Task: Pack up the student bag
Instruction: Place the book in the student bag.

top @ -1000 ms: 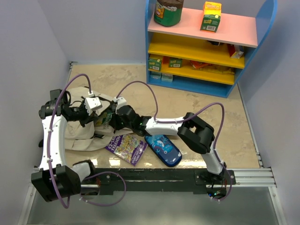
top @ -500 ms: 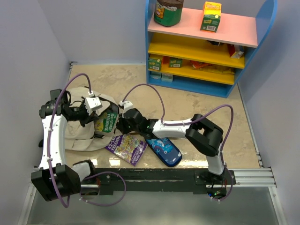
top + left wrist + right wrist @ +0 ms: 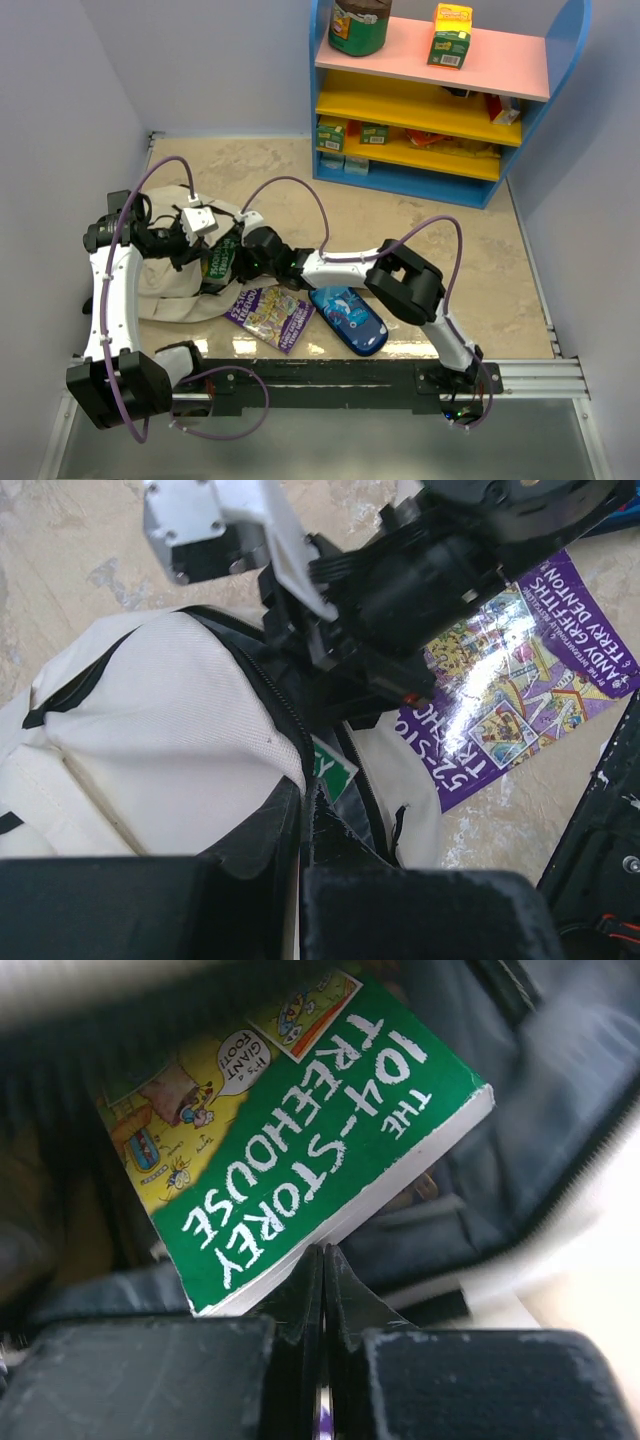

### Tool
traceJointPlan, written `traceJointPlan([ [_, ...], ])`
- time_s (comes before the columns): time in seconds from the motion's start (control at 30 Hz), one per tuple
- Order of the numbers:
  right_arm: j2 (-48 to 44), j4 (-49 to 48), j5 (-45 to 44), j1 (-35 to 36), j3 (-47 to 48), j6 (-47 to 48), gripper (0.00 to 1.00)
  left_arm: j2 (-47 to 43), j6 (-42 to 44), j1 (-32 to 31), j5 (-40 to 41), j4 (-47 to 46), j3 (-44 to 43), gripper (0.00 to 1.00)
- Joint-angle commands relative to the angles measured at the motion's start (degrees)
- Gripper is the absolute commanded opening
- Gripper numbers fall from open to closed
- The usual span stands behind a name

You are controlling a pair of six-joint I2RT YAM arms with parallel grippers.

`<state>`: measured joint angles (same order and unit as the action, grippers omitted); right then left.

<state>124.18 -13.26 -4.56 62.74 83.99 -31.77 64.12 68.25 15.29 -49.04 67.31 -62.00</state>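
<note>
Beige stone table point(image 3: 420, 240) carries the student bag point(image 3: 165, 290) at our left side, lying flat, long axis across the table, mouth facing right. Our left hand point(image 3: 303, 795) pinches the mouth's rim. Our right hand point(image 3: 322, 1260), fingers pressed together, sits inside against a green book point(image 3: 300, 1150).

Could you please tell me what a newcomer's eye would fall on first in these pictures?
The bright green book, titled The 104-Storey Treehouse, sits in the dark mouth of the beige student bag at the left of the table, with the shut right hand at its edge. Beside the bag lie a purple book and a blue pencil case.
</note>
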Motion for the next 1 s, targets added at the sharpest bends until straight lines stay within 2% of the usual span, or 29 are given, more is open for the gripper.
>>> traceJointPlan([
  [0.0,2.0,-1.7,2.8,1.4,7.2,-1.1,0.00,-0.7,1.3,-0.4,-5.5,2.2,-2.3,0.00],
  [0.07,1.4,-1.1,2.8,1.6,7.1,-0.8,0.00,-0.7,1.4,-0.4,-5.2,2.4,-2.6,0.00],
  [0.13,-0.4,-1.5,2.5,1.1,3.0,-1.0,0.18,-0.8,1.4,-0.4,-4.8,2.3,-2.5,0.00],
  [0.17,-2.0,-2.0,1.8,0.8,0.9,-0.9,0.35,-0.8,1.4,-0.4,-4.8,2.0,-2.3,0.00],
  [0.27,-9.3,-3.2,-0.4,-0.4,-8.6,-0.9,0.54,-0.7,1.4,-0.4,-4.8,1.7,-1.6,0.00],
  [0.3,-13.4,-5.0,-0.5,-1.2,-14.0,-0.9,0.57,-0.7,1.5,-0.4,-4.8,1.5,-1.4,0.00],
  [0.4,-19.9,-6.4,-0.5,-1.5,-22.1,0.2,0.60,-0.4,1.4,-0.4,-4.8,1.2,-1.0,0.00],
  [0.6,-23.4,-7.1,2.4,-1.4,-30.1,0.7,0.60,-0.3,1.2,-0.5,-4.6,1.3,-1.7,0.00],
  [0.97,-21.4,-4.0,0.9,-0.1,-30.7,2.4,0.59,-0.5,0.7,-0.4,-4.1,1.4,-2.2,0.00],
])
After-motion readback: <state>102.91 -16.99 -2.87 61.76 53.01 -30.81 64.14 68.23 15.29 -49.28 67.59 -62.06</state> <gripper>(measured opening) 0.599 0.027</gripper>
